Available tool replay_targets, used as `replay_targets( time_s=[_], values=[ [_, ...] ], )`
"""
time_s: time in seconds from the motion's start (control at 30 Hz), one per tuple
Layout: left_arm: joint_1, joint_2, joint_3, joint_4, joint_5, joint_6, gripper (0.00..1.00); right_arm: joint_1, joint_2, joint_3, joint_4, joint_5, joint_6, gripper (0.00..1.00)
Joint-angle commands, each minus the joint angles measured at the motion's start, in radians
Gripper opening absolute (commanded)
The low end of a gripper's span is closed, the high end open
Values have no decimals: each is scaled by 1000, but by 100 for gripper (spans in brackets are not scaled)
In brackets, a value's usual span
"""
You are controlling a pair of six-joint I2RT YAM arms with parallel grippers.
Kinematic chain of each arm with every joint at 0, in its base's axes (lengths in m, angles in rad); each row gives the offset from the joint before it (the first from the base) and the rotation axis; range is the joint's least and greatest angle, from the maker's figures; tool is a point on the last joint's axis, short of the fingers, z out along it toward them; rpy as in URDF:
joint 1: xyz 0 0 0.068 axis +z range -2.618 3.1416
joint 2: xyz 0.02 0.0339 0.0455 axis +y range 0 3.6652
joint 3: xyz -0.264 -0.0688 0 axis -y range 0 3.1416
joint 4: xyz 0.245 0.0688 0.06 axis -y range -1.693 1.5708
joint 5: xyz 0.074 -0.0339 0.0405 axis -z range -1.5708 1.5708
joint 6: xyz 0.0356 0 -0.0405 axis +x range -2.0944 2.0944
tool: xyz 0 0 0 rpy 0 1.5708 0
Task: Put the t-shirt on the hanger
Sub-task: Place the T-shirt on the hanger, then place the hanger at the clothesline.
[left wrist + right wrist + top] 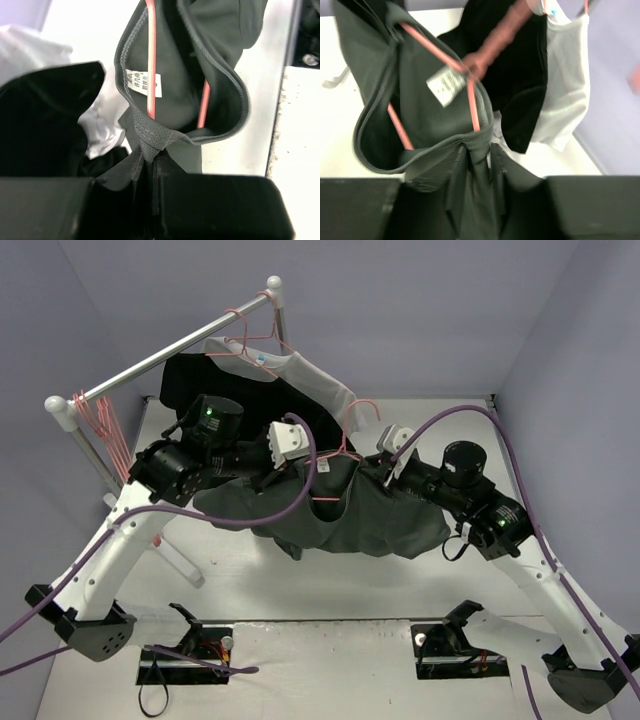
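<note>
left gripper clamps the t-shirt at its neck, stretching it over the hanger; right gripper has cloth between its jaws, hold unclear.

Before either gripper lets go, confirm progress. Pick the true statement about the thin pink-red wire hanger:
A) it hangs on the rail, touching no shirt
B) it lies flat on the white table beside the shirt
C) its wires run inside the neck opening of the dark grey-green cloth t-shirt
C: the left wrist view shows the thin pink-red wire hanger passing down inside the collar of the dark grey-green cloth t-shirt, beside the small white neck label.
</note>
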Motion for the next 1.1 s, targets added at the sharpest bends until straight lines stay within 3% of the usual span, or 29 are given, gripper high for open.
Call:
replay_targets(
  time_s=[0.0, 0.1, 0.2, 0.33, 0.47, 0.67, 0.73, 0.83, 1.07],
  values=[
    [18, -112, -25, 206, -54, -67, 0, -5, -32, -19, 66, 72, 22, 25],
    [22, -133, -32, 215, -70, -73, 0, -6, -43, -41, 62, 110, 28, 30],
    [23, -153, -27, 223, -82, -77, 0, -7, -50, -13, 53, 119, 50, 43],
    [23, -178, -15, 260, -108, -94, 0, -7, -42, 100, 38, 152, 64, 70],
    [23, -185, 13, 286, -130, -110, 0, -7, -33, 233, 36, 185, 73, 86],
    [23, -172, 129, 300, -139, -131, 0, -7, -18, 415, 36, 277, 79, 93],
    [23, -145, 307, 271, -49, -181, 0, -7, -17, 482, 38, 326, 71, 94],
    [23, -124, 431, 225, -22, -234, 0, -7, -20, 521, 39, 369, 62, 94],
    [23, -191, 328, 55, -316, -291, 0, -5, -44, 473, 41, 480, 62, 99]
  ],
)
